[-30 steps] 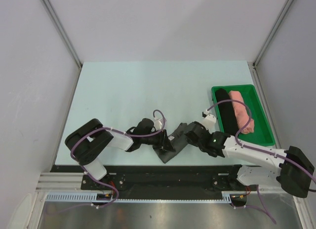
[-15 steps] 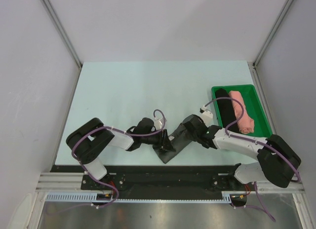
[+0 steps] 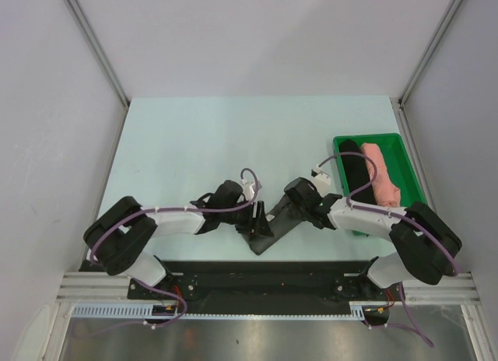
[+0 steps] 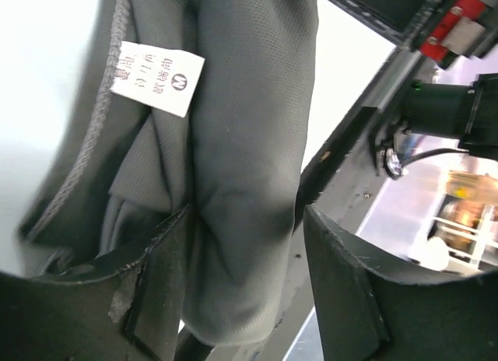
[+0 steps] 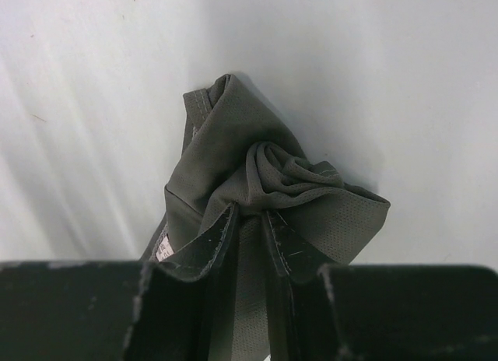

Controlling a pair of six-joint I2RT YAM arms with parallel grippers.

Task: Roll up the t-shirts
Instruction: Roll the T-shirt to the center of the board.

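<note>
the left gripper point(image 4: 245, 244) now holds its jaws wider apart around the charcoal t-shirt point(image 5: 233, 135) with its arm stretched flatter toward the middle, while the right gripper point(image 5: 249, 230) pinches tighter on the bunched cloth, its forearm now crossing the green tray's point(image 3: 405, 162) near corner.

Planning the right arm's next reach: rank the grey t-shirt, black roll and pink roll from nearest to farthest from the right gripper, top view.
1. grey t-shirt, pinched in the jaws of the right gripper, near table edge.
2. black roll, left side of the green tray.
3. pink roll, right of it.
</note>
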